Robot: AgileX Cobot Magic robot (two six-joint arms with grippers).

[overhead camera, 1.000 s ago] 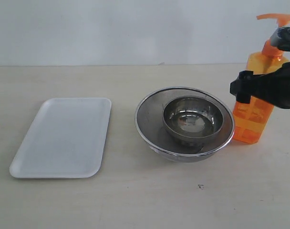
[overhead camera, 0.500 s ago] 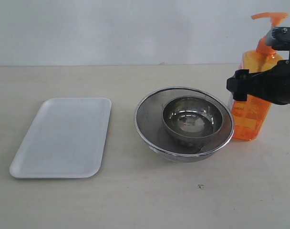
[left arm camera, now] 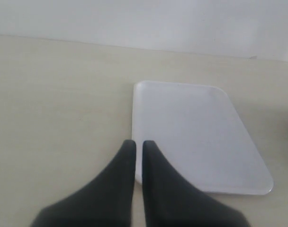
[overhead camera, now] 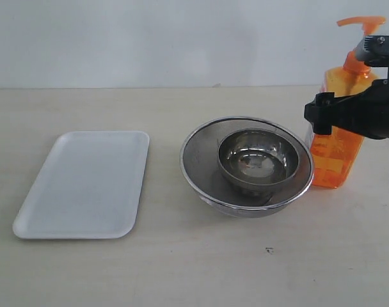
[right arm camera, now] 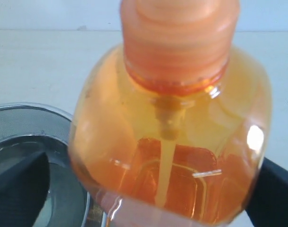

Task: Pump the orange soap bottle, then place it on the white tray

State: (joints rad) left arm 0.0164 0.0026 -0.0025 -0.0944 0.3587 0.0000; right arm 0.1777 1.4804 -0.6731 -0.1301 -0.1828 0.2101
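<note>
The orange soap bottle (overhead camera: 333, 150) stands upright at the far right of the table, right beside the steel bowls. Its orange pump head (overhead camera: 364, 23) is up, with the spout pointing left. My right gripper (overhead camera: 338, 115) is open around the bottle's body at mid height. In the right wrist view the bottle (right arm camera: 172, 142) fills the gap between the two black fingers (right arm camera: 23, 187). The white tray (overhead camera: 86, 185) lies flat at the left with nothing on it. My left gripper (left arm camera: 139, 146) is shut and hovers short of the near edge of the tray (left arm camera: 196, 137); it is outside the exterior view.
A wide steel mesh bowl (overhead camera: 201, 160) with a smaller steel bowl (overhead camera: 258, 160) inside it sits mid-table, between the tray and the bottle; its rim (right arm camera: 25, 111) almost touches the bottle. A pale wall runs behind the table.
The right gripper and the bottle shifted a little to the left, toward the bowls, then held still over the last half second. The tray and bowls have not moved.
</note>
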